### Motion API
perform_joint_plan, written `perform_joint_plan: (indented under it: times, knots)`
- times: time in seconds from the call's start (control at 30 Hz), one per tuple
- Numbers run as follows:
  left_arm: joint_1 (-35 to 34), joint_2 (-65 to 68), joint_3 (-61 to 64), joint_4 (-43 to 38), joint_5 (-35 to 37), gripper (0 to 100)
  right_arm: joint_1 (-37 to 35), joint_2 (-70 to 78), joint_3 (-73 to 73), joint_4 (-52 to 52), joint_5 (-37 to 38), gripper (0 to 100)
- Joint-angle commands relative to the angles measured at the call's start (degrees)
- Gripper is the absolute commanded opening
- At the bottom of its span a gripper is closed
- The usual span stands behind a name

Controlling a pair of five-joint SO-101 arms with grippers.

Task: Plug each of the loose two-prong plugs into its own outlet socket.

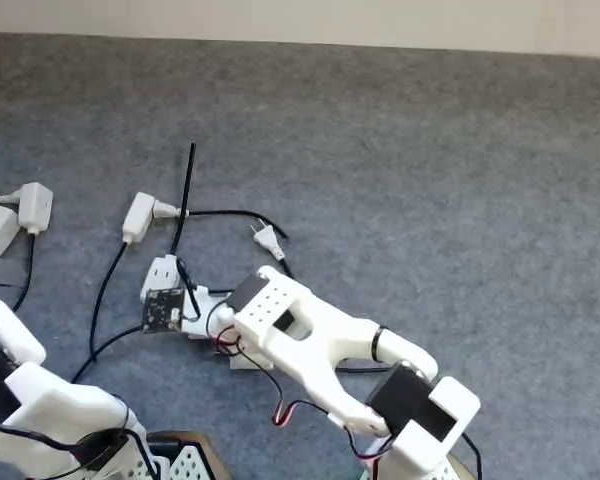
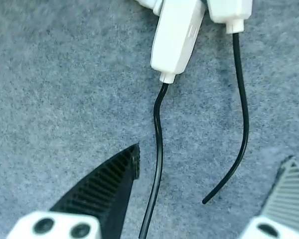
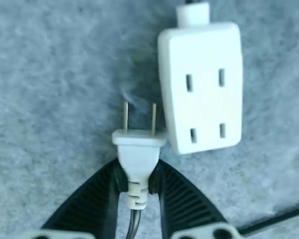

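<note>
Right hand [image 3: 137,175] is shown clenched on the body of a white two-prong plug [image 3: 138,149]. The prongs are held just beside the outlet socket [image 3: 202,87] on the grey bench [image 3: 50,74], not inserted. Left hand [image 2: 212,158] is held released over a black cord [image 2: 158,144].

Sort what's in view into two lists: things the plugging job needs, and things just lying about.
Job:
- white plug, held in the right gripper's fingers
- two-socket outlet block beside it
- loose plug on the carpet
- another outlet block

Lying about:
- cut cord end, by the open left gripper
</note>
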Motion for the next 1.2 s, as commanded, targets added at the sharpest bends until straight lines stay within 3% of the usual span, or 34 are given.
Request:
perform_joint_plan:
  times: [0.0,0.2,0.4,0.6,0.83,1.0,1.17]
  knots:
    - [0.40,-0.66,-2.24,0.62,-0.18,41,3.03,-0.40,-1.45,1.36,-0.35,0.5]
    - [5.76,-4.00,-2.24,10.46,-0.18,41,7.78,-17.36,-0.22,0.75,-12.66,0.5]
    - [17.45,-18.24,3.30,16.62,5.54,41,10.33,-43.82,20.62,-11.56,-21.36,0.5]
    - [31.96,-37.85,18.24,15.56,11.78,41,9.45,-58.07,32.04,-12.26,-26.81,0.5]
    - [45.23,-59.47,34.68,7.21,23.30,41,6.46,-62.64,36.35,-16.57,-31.12,0.5]
    - [52.18,-70.73,42.51,2.64,29.80,41,2.86,-62.64,36.79,-17.10,-32.09,0.5]
    - [54.55,-75.65,46.64,1.58,31.12,41,2.95,-62.73,36.62,-16.92,-33.85,0.5]
